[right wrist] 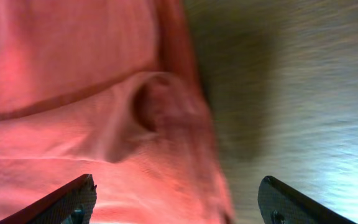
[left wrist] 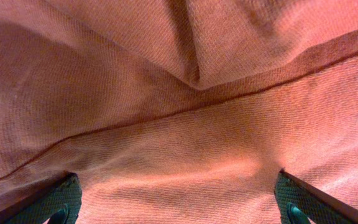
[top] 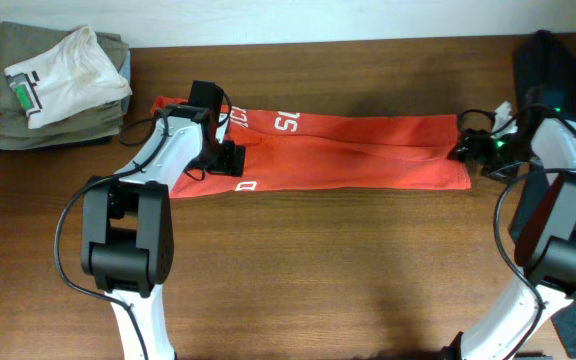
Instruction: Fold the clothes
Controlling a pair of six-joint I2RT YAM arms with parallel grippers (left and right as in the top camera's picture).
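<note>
1. Where the red-orange short-sleeved T-shirt of thin cloth with white block lettering [top: 358, 150] lies as a long flat band across the brown wooden desk [top: 318, 260], the left gripper [top: 230, 150] sits over one end of it and the right gripper [top: 471, 150] at the other.
2. The left gripper is spread wide and grasps nothing. In its wrist view its two dark green fingers [left wrist: 58, 200] stand far apart, and the shirt fills everything between and ahead of them.
3. Ahead of the left gripper a stitched seam runs across the cloth, with a soft crease rising beyond it. White letters show on the cloth close around this gripper.
4. The right gripper is likewise spread wide, holding nothing. Its wrist view is blurred, yet its fingers [right wrist: 73, 199] stand clearly apart, with cloth under one and bare desk under the other.
5. Just ahead of the right gripper a small raised fold sits at the shirt's edge.
6. Well apart from the left gripper, a white tee with a green-and-black mark [top: 63, 75] lies on a pile of olive folded pieces [top: 58, 130]. A dark navy-black garment [top: 543, 60] lies beyond the right gripper.
</note>
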